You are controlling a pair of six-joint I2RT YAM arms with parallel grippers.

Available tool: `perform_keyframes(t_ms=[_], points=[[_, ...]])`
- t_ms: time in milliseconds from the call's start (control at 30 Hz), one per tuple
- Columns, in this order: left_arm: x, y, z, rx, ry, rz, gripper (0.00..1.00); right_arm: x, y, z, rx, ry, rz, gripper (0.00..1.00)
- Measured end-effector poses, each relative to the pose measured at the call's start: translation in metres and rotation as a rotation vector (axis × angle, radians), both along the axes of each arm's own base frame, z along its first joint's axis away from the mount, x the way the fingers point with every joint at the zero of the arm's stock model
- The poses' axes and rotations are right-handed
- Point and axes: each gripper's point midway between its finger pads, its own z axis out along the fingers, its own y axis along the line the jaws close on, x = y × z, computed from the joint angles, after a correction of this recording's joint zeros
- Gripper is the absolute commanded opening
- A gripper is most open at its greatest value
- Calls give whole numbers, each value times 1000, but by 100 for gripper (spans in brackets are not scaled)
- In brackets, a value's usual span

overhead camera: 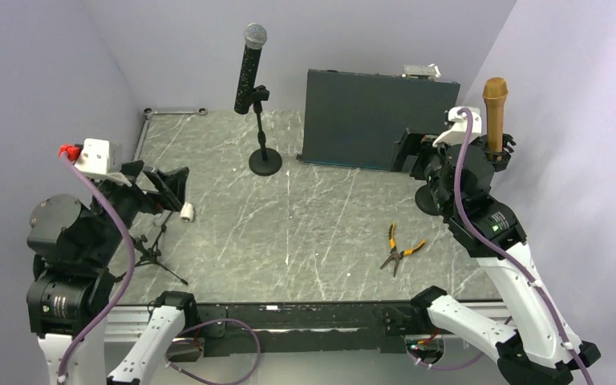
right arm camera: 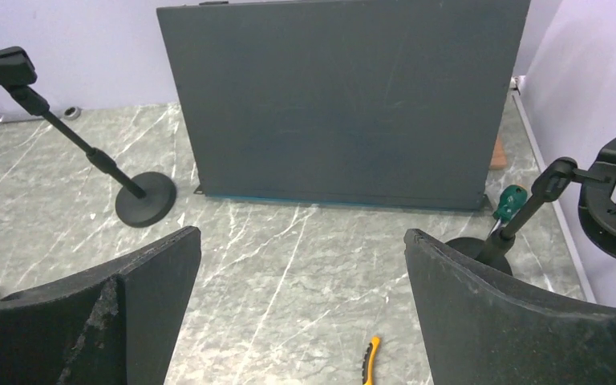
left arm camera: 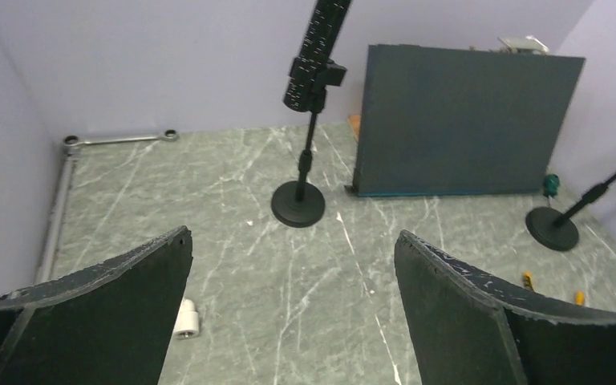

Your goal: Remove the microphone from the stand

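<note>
Currently both claws are spread wide and nothing is gripped: the left gripper (overhead camera: 168,184) is held at the left, the right gripper (overhead camera: 407,151) at the right, near a dark panel (overhead camera: 365,120). A black microphone (overhead camera: 250,68) is clipped in its stand (overhead camera: 263,148) at far centre; a gold microphone (overhead camera: 495,108) is seen upright at the far right.
</note>
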Motion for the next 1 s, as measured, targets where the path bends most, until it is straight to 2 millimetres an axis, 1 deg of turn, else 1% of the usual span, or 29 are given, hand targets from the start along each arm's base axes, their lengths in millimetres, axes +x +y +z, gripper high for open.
perform_keyframes(t_ms=[100, 233, 367, 467, 600, 633, 667, 833, 933, 1000], points=[[8, -10, -6, -5, 31, -51, 99, 2, 3, -4, 2, 11, 7, 100], [25, -28, -21, -25, 91, -140, 99, 6, 12, -9, 8, 21, 40, 100], [46, -47, -34, -66, 125, -232, 99, 8, 25, -22, 10, 44, 105, 100], [66, -55, -40, -90, 114, -265, 99, 10, 37, -28, 15, 61, 159, 100], [106, -61, -44, -100, 64, -276, 99, 11, 56, -31, 42, 74, 243, 100], [119, -62, -45, -96, 45, -277, 99, 10, 61, -32, 53, 76, 270, 100], [125, -63, -45, -94, 37, -277, 99, 10, 65, -33, 60, 79, 287, 100], [178, -69, -49, -48, -5, -296, 99, 4, 82, -35, 97, 80, 382, 100], [207, -77, -44, -25, -35, -331, 99, 2, 87, -38, 104, 86, 410, 100], [223, -81, -38, -16, -52, -347, 99, 1, 89, -38, 107, 85, 423, 100]])
